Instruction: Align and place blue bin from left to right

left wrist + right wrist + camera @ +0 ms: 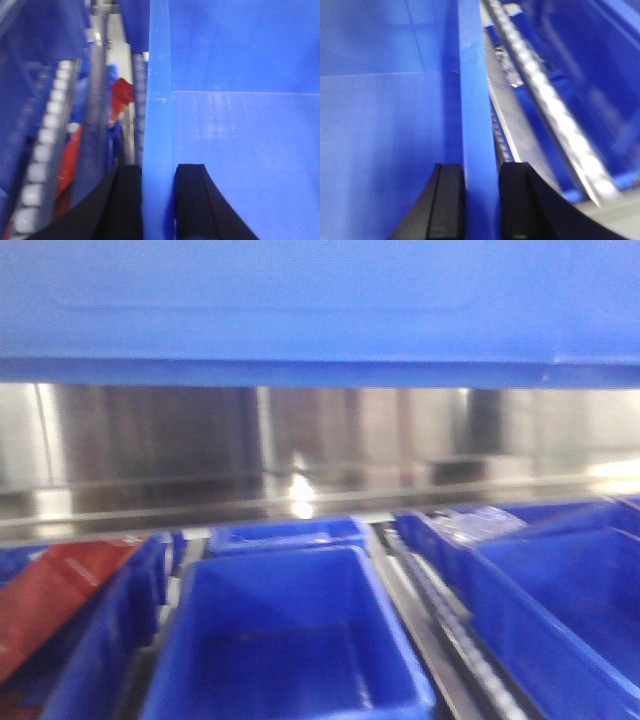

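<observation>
Blue bin (320, 300) hangs high across front view, above darker open bins (290, 640) on roller rack (555, 115). Left gripper (159, 200) and right gripper (481, 200) each clamp a side wall between fingers (125, 200). Plastic looks stiff, slick, bulky rather than heavy; thin rim holds risk slip or tilt

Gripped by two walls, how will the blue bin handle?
The bin is probably stiff: its wall in the left pincer looks thick and unbent. Smooth plastic may slip in the right pincer. Likely light; the visible inside is empty.
</observation>
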Robot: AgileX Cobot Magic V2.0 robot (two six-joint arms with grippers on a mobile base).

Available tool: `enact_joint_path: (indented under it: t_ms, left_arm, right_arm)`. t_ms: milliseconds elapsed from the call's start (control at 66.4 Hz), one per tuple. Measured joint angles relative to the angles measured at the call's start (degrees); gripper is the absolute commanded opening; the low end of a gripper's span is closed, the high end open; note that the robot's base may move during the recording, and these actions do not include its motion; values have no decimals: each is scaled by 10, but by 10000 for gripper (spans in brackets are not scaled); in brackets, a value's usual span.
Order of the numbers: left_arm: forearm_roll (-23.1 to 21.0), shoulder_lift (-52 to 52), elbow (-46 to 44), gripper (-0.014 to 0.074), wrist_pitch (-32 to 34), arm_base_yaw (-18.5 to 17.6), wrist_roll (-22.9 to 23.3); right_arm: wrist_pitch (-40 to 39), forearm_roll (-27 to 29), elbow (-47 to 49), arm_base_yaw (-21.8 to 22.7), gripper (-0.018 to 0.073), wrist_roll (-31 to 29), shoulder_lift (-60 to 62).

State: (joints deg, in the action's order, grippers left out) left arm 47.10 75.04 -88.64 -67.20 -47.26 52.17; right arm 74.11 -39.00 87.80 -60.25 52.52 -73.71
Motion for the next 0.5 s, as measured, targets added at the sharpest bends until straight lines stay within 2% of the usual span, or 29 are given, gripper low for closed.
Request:
enact_joint_path:
  t_ms: [497]
  left_arm:
    - [0, 0, 0, -111, 0, 0, 0]
  right_arm:
    - [0, 0, 0, 0, -70, 0, 0]
